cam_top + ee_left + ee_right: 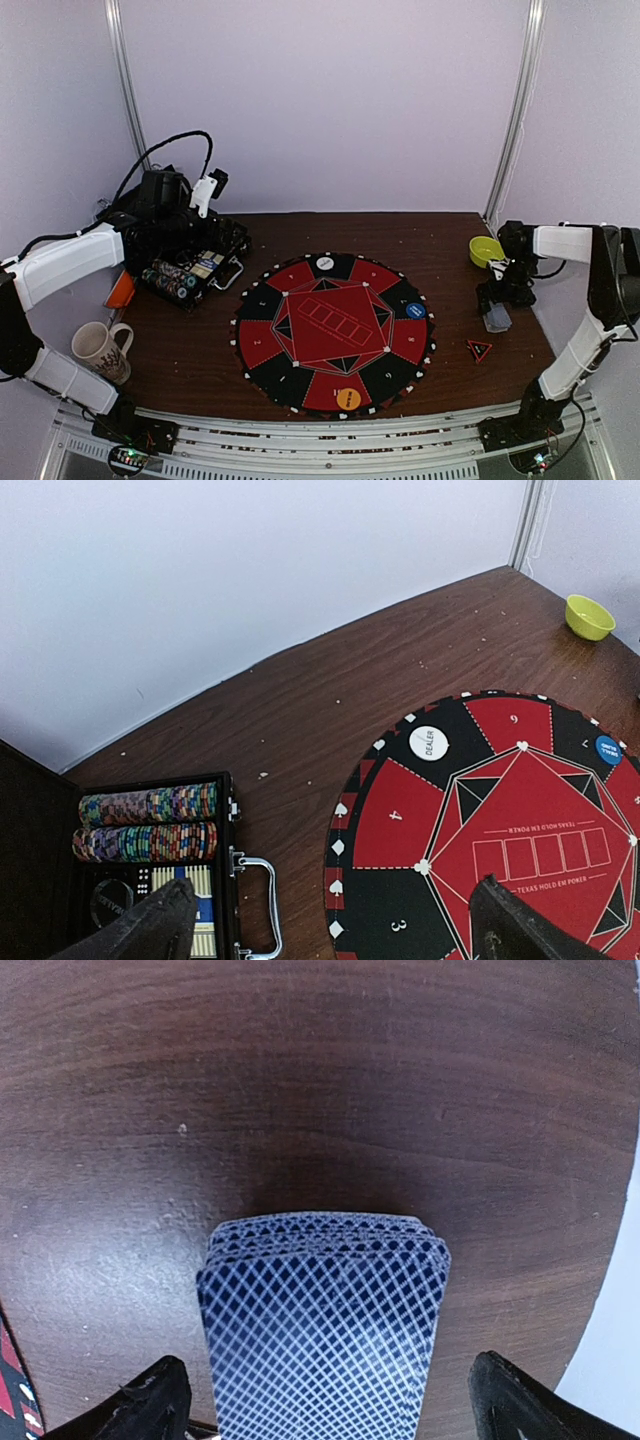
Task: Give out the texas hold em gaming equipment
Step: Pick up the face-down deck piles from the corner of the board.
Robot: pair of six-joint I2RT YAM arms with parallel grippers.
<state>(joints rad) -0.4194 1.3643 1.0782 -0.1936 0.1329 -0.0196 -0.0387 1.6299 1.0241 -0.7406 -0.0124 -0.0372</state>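
An open black case [195,268] at the table's left holds rows of striped-edge poker chips [150,825]. My left gripper [203,240] hangs above the case, open and empty, its jaws wide apart in the left wrist view [330,932]. A stack of blue lattice-backed playing cards [325,1330] lies on the wood at the right, also seen in the top view [497,319]. My right gripper [497,298] is low over the stack, open, one finger on each side with gaps. The white dealer button [325,263], blue button [416,310] and orange button [348,398] lie on the mat.
The round red and black mat [300,300] fills the table's middle. A yellow bowl [486,250] sits behind my right gripper. A white mug [100,350] stands at the front left. A small red triangle [478,349] lies near the cards. An orange object [120,290] lies left of the case.
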